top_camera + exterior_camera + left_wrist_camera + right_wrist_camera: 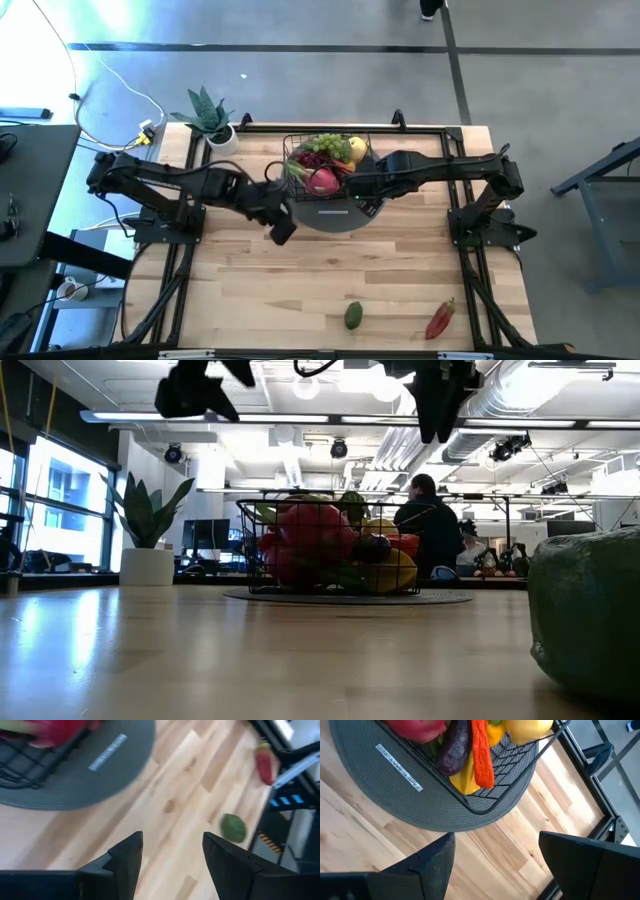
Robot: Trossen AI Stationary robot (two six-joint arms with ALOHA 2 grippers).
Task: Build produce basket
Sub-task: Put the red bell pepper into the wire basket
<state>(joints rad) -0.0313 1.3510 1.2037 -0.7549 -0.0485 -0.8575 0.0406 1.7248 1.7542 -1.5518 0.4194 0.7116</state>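
Observation:
The black wire basket (327,165) stands on a round grey mat (335,212) at the table's far middle, filled with a pink dragon fruit (322,181), grapes, a yellow pear (357,148) and other produce. An avocado (353,316) and a red chilli (440,319) lie near the table's front edge. My left gripper (281,228) hangs open and empty above the table, just left of the mat. My right gripper (352,186) is open and empty above the basket's right side.
A potted green plant (212,120) stands at the far left corner. The wooden table (300,290) is bare between the mat and the two loose items at the front. In the low view a person (430,525) sits beyond the table.

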